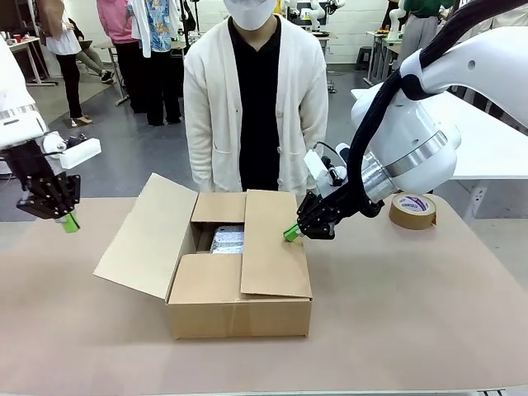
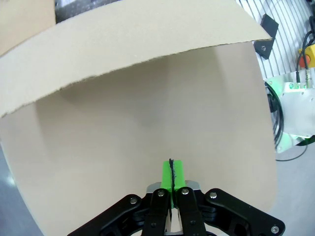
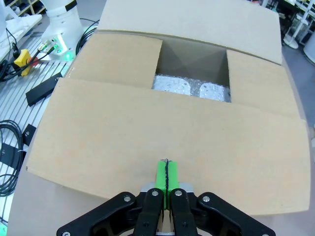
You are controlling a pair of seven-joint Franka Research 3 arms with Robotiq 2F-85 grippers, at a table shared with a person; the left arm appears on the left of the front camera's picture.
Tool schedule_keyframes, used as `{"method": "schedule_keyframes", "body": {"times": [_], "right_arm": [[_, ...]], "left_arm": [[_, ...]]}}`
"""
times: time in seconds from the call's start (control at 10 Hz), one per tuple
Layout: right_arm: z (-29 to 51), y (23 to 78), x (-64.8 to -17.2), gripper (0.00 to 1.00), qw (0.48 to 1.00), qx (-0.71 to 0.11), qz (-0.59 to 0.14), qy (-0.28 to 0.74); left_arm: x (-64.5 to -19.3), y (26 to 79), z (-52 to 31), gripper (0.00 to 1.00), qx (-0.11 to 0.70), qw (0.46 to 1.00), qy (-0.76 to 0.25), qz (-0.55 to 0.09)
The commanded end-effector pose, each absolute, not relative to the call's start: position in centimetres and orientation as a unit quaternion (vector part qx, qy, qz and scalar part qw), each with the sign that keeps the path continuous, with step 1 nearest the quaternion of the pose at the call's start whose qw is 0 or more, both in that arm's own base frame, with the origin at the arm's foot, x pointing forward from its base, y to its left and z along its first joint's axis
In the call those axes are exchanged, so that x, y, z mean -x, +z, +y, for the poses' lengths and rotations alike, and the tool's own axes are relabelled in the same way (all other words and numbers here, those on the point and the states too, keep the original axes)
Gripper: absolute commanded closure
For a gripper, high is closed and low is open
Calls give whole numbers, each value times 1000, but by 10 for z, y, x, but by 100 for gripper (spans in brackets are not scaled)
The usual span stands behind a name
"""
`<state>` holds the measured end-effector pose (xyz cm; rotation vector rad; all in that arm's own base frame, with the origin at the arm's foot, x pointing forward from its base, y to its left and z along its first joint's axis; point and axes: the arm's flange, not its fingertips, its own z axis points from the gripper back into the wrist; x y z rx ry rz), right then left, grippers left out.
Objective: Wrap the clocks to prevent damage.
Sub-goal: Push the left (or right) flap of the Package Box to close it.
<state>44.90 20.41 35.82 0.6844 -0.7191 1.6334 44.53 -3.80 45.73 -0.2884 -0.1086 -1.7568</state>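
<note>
Near the middle of the tabletop (image 1: 396, 322) sits the box (image 1: 239, 307), its near flap and right flap (image 1: 275, 247) folded down flat and its left flap (image 1: 144, 235) slanting up and outward. A square gap between the flaps is open, and in it lie the clocks (image 1: 228, 240), a silvery bubble-wrapped bundle low inside the box, toward its far side.

My right tool (image 1: 290, 233) is at the far outer edge of the right flap, green pads pressed tight together with nothing between them. From its wrist, the right tool (image 3: 166, 173) points across that flap (image 3: 162, 128) toward the gap, where the clocks (image 3: 192, 88) show as two pale lumps side by side. I cannot tell whether the tip rests on the cardboard or sits just above it.

My left tool (image 1: 70, 223) hangs over the left edge of the tabletop, well apart from the box, also closed with nothing in it. From its wrist, the left tool (image 2: 172, 169) has its pads meeting in a thin dark line over bare tabletop (image 2: 147, 128), with the raised left flap (image 2: 123, 44) beyond.

Farther right, beyond my right arm, the tape (image 1: 412, 210) lies flat near the far edge. Across the tabletop stands the person (image 1: 256, 107) in a white cardigan over black, just behind the box.
</note>
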Motion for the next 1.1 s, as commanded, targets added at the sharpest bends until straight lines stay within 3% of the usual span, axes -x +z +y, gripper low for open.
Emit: {"method": "schedule_keyframes", "body": {"times": [0.0,0.2,0.6,1.0], "right_arm": [[206,355,-449,99,585,-290,-301,695],[206,355,-449,99,585,-290,-301,695],[206,355,-449,99,585,-290,-301,695],[206,355,-449,99,585,-290,-301,695]], "left_arm": [[-469,430,-30,100,172,586,-786,-101],[-476,403,-21,100,260,623,-719,-168],[-466,356,-37,100,342,684,-619,-179],[-456,370,-66,100,338,658,-644,-195]]}}
